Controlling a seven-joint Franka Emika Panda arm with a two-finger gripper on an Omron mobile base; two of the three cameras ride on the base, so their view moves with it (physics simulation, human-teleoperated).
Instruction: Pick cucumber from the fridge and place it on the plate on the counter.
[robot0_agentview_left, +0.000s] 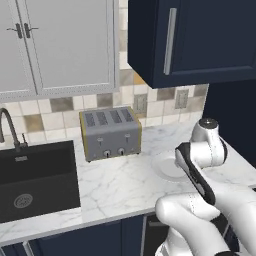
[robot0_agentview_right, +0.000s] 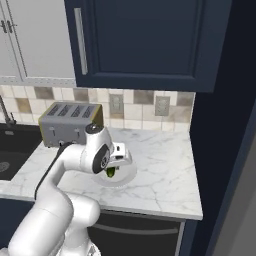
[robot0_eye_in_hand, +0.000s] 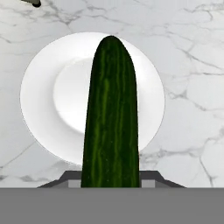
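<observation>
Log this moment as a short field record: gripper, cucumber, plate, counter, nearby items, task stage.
gripper: above the plate, shut on the cucumber
cucumber: held in the gripper, pointing down toward the plate, not yet released
plate: white, on the counter, nothing lying on it
counter: white marble
nearby items: toaster left of the plate; sink further left
task stage: cucumber carried over the plate, placing still to do
</observation>
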